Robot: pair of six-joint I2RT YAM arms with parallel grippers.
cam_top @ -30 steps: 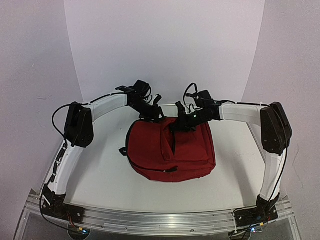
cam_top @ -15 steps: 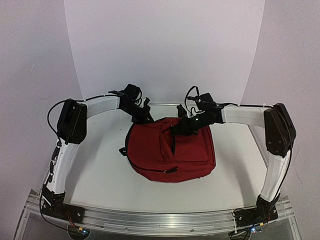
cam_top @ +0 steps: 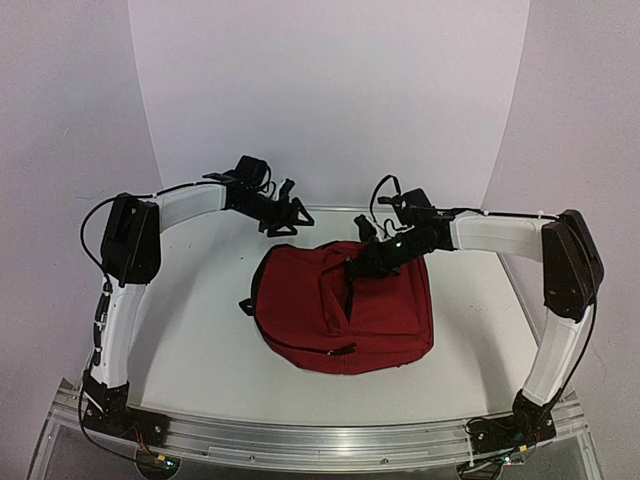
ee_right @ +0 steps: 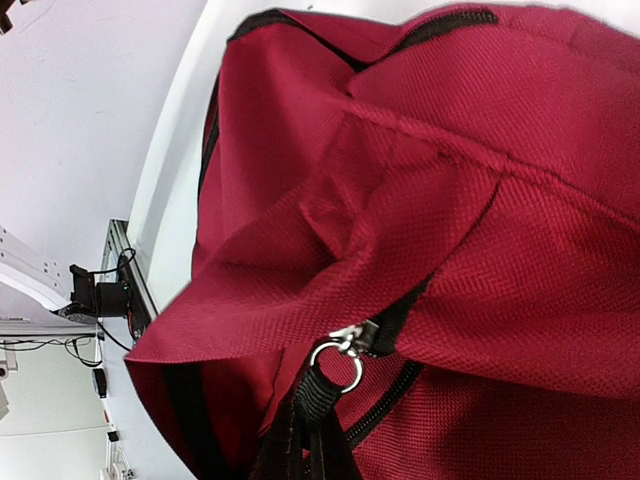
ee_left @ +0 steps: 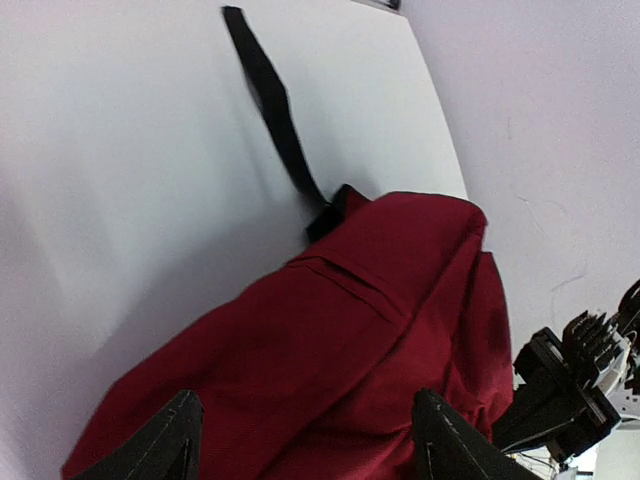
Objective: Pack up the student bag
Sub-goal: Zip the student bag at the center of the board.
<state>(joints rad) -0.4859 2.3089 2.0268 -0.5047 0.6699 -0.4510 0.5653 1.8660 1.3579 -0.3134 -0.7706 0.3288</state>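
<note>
Both arms elbow-up, forearms reaching inward. Left gripper [cam_top: 291,211] hangs in the air, fingers [ee_left: 170,440] spread wide, holding nothing. Right gripper [cam_top: 362,258] sits at about the same height, clamped on the zip pull [ee_right: 318,415].

From where I stand I count one student bag [cam_top: 345,310], on one table [cam_top: 200,340]. There are two robot arms, the left arm [cam_top: 195,205] and the right arm [cam_top: 495,235]. That makes two grippers, the left gripper [cam_top: 292,215] and the right gripper [cam_top: 362,260]. I see one loose black strap [ee_left: 270,100] and one zip pull [ee_right: 338,360] with a single metal ring.
</note>
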